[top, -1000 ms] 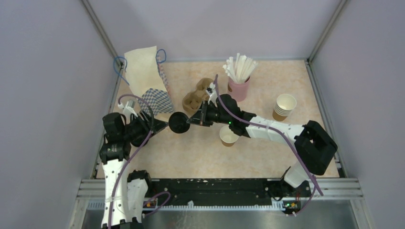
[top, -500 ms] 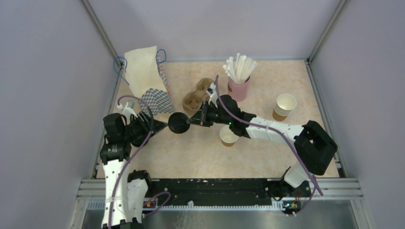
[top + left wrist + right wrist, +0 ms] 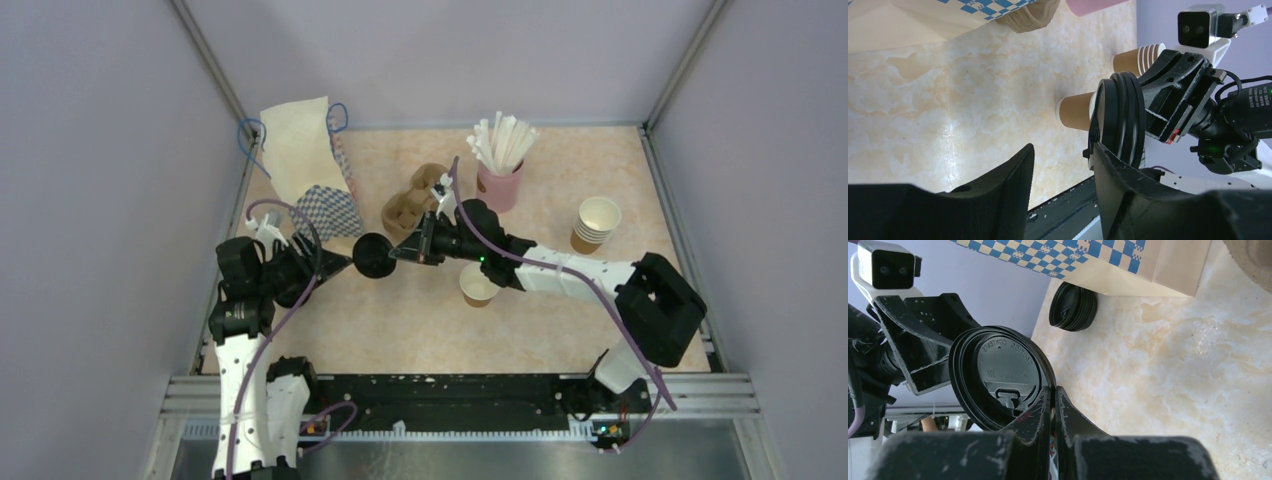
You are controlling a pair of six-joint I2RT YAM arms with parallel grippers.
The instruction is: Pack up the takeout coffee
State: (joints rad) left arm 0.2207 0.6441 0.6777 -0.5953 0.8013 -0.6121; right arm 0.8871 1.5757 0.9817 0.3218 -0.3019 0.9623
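Note:
The takeout coffee's brown paper cup (image 3: 479, 284) stands lidless on the table, and shows in the left wrist view too (image 3: 1075, 111). Its round black lid (image 3: 372, 256) hangs in the air left of the cup. My right gripper (image 3: 405, 252) is shut on the lid's rim (image 3: 998, 372), fingertips pinched together (image 3: 1053, 396). My left gripper (image 3: 338, 262) faces the lid from the left with its jaws open (image 3: 1063, 165). The lid (image 3: 1120, 117) stands edge-on just past the tip of the left gripper's right-hand finger (image 3: 1128, 200), outside the gap.
A checked paper bag (image 3: 312, 170) stands at the back left, with a stack of black lids (image 3: 1073, 306) at its foot. A pulp cup carrier (image 3: 412, 205), a pink cup of white straws (image 3: 500, 170) and stacked brown cups (image 3: 596, 224) line the back.
The lid and my right gripper have hardly moved. Both arms otherwise hold their places.

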